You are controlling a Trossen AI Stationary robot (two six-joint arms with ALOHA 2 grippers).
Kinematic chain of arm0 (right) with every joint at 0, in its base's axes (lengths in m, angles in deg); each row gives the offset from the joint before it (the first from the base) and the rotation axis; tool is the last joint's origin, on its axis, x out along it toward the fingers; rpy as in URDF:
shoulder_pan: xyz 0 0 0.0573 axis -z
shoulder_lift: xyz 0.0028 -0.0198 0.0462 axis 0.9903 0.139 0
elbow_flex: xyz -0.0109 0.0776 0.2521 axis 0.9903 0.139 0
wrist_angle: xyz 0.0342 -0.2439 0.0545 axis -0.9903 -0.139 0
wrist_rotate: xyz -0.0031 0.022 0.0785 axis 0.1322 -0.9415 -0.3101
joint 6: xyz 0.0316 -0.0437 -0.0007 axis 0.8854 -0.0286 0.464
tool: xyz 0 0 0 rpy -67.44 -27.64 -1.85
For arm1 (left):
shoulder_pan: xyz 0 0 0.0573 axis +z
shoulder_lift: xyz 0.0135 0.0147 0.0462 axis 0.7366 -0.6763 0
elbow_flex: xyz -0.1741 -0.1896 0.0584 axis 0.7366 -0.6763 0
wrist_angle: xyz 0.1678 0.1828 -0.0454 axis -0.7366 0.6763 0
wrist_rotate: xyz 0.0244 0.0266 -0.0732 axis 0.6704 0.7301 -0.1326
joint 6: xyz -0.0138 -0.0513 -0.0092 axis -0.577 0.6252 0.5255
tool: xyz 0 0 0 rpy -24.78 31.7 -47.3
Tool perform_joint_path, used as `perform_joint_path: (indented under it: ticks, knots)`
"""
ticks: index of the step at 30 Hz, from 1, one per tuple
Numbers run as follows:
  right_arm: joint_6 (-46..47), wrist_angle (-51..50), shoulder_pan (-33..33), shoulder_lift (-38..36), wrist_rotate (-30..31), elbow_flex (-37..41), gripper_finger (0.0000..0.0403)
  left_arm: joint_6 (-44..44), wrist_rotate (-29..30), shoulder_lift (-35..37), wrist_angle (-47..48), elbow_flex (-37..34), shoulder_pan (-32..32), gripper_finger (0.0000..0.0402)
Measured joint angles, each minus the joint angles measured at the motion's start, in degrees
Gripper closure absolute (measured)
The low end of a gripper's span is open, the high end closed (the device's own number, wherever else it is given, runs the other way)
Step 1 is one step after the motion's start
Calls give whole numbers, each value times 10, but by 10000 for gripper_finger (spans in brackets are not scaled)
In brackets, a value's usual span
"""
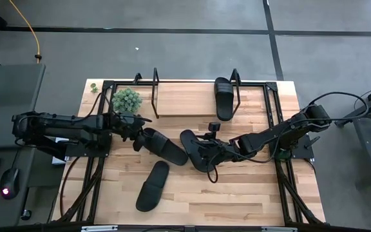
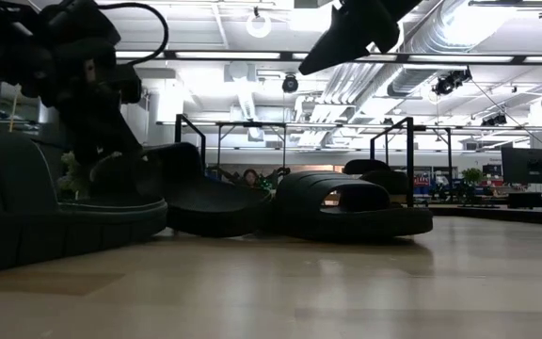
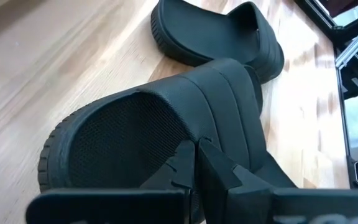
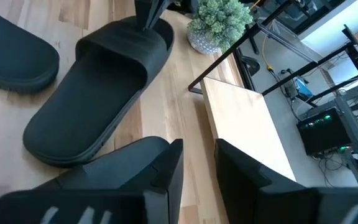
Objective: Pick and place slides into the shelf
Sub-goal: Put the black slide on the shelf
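Four black slides show in the high view. One [image 1: 224, 96] lies on the right end of the shelf's wood board [image 1: 185, 100]. One [image 1: 153, 185] lies flat near the table's front edge. My left gripper [image 1: 138, 136] is shut on a third slide [image 1: 166, 147] at mid table. My right gripper [image 1: 206, 152] is open, raised over the fourth slide [image 1: 195, 149], which lies flat beside the third. Bare wood shows between its fingers in the right wrist view [image 4: 197, 171], and they touch nothing. My left gripper pinches the slide between its two fingers at the side edge beside the wide strap [image 3: 185, 134], near the slide's left end. The fingers come slanting down from the table's left. They hide the exact spot. The slide's right end [image 2: 243, 221] rests on the table.
A small potted plant [image 1: 126, 100] stands at the shelf's left end, just beyond my left gripper. The shelf's black wire end frames [image 1: 154, 80] rise at both ends of the board. Bare tabletop lies at the front right [image 1: 250, 193].
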Motion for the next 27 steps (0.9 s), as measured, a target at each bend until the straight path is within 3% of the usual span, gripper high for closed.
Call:
perform_joint_path:
  ticks: [6,13,27]
  knots:
    - [-45,36,8,30,-23,0,322,0,1,1,0,0,0,401]
    - [-151,143,8,80,-26,0,322,0,-10,1,-18,0,0,401]
    - [-155,154,8,83,-32,0,322,-4,-42,58,-42,0,0,401]
